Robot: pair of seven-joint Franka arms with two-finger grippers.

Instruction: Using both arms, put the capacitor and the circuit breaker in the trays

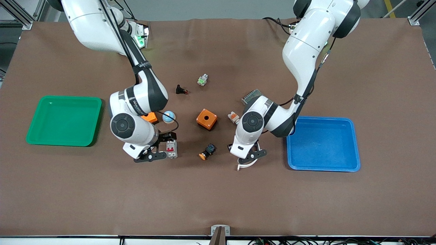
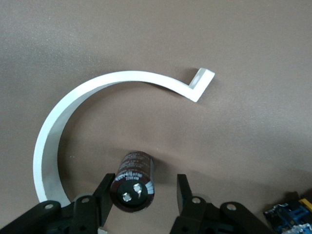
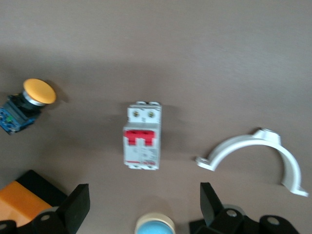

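The capacitor, a small dark cylinder with two metal terminals on its end, lies on the brown table inside the arc of a white curved clamp. My left gripper is open around it, one finger against its side and the other apart. In the front view the left gripper hides it. The circuit breaker, a white block with red levers, lies beside my right gripper. In the right wrist view the breaker lies ahead of the open, empty right gripper.
A green tray lies at the right arm's end, a blue tray at the left arm's end. Between them lie an orange box with a hole, a second orange box, a blue dome, an orange-capped push button and an indicator lamp.
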